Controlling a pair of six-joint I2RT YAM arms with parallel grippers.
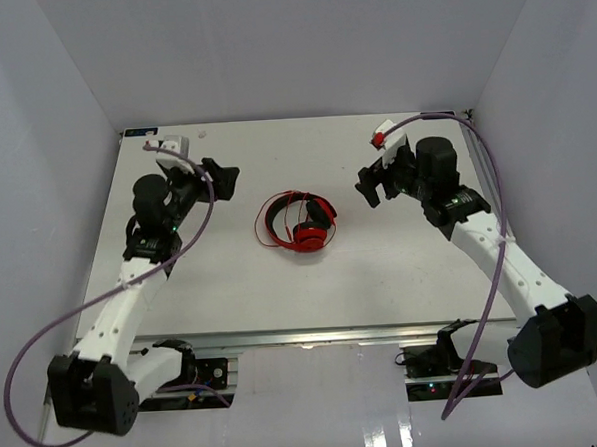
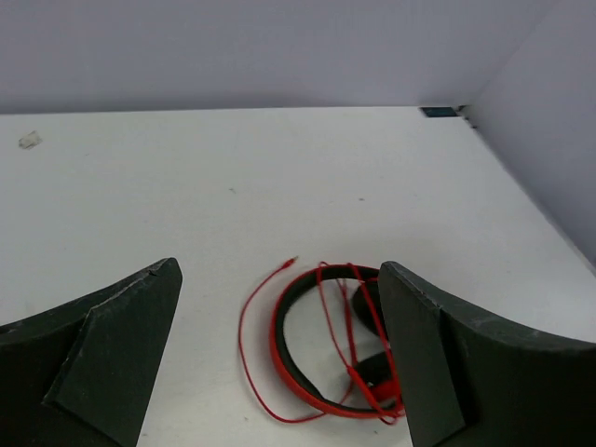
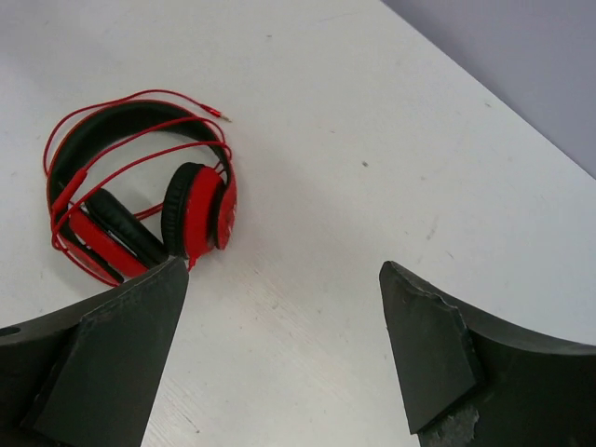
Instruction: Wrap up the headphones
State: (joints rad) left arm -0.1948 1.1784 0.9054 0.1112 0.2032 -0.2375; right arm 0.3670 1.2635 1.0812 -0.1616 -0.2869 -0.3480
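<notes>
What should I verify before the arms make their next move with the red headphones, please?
1. Left pincer open and empty: ok.
2. Right pincer open and empty: ok.
3. Red over-ear headphones with black ear pads resting on the white table, apart from both pincers: ok.
4. Thin red cable looped across the headband: ok.
5. Cable snug against the headband: not ok; one loop lies slack on the table and the plug sticks out.
6. Cable end tucked or secured: not ok.
</notes>
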